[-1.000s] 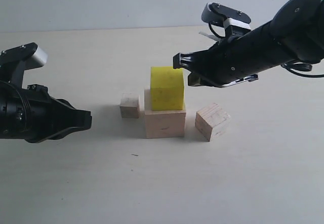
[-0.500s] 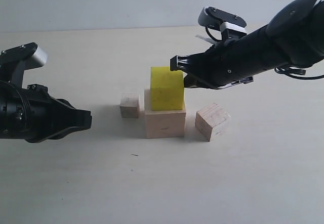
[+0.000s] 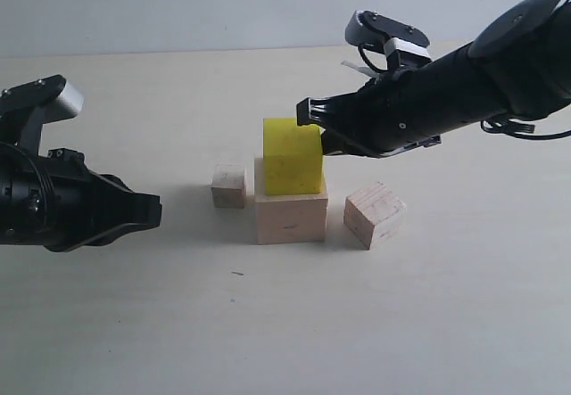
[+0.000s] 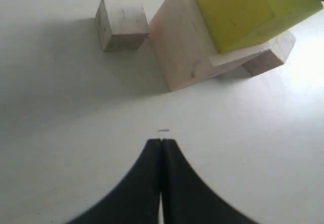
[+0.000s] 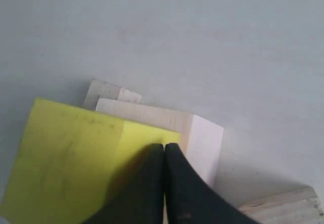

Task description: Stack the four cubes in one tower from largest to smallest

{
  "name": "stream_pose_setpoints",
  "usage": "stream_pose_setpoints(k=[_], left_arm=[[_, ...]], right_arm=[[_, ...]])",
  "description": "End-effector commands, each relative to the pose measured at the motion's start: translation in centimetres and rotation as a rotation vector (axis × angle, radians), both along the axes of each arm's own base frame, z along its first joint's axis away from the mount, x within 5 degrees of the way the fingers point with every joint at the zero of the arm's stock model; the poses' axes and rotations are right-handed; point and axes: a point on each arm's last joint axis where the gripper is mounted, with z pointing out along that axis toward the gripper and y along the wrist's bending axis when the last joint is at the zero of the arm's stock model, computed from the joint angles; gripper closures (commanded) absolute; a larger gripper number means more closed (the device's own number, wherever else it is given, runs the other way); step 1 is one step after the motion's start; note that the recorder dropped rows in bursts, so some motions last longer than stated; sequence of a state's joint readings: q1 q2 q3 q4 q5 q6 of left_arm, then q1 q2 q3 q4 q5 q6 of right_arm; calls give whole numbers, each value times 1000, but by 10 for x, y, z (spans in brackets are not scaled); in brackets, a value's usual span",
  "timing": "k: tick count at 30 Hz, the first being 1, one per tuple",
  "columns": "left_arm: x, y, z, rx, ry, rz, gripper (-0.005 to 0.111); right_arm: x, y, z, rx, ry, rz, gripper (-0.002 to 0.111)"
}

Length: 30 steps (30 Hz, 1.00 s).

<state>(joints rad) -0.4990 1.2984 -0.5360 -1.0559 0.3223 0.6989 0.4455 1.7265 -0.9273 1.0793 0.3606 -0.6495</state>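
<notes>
The yellow cube (image 3: 292, 159) is nudged nearer the large wooden cube's (image 3: 291, 219) middle by the narrow, empty right pincer (image 3: 303, 111).

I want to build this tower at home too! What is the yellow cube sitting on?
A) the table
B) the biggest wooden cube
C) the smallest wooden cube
B: the yellow cube rests on top of the biggest wooden cube, while the smallest wooden cube stands beside it on the table.

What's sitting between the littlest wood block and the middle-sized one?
The big wood cube with the yellow cube on top stands between the littlest block and the middle-sized block, as the exterior view shows.
</notes>
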Motion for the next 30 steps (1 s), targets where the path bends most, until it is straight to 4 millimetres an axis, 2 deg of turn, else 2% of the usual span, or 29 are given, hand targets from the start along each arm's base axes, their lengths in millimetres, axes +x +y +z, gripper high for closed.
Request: stream_pose_setpoints(k=[1, 10, 15, 19, 24, 30], left_arm=[[0, 1, 2, -1, -14, 7, 107], [0, 1, 2, -1, -14, 7, 107], [0, 1, 2, -1, -14, 7, 107], [0, 1, 2, -1, -16, 8, 107], [0, 1, 2, -1, -16, 8, 107], [0, 1, 2, -3, -9, 2, 107]], right_arm=[[0, -1, 0, -3, -6, 12, 108], [-1, -3, 5, -41, -55, 42, 108], [-8, -9, 32, -67, -139, 67, 108], [-17, -19, 54, -154, -235, 123, 108], [-28, -30, 71, -217, -262, 105, 108], [-52, -45, 58, -258, -270, 110, 108]])
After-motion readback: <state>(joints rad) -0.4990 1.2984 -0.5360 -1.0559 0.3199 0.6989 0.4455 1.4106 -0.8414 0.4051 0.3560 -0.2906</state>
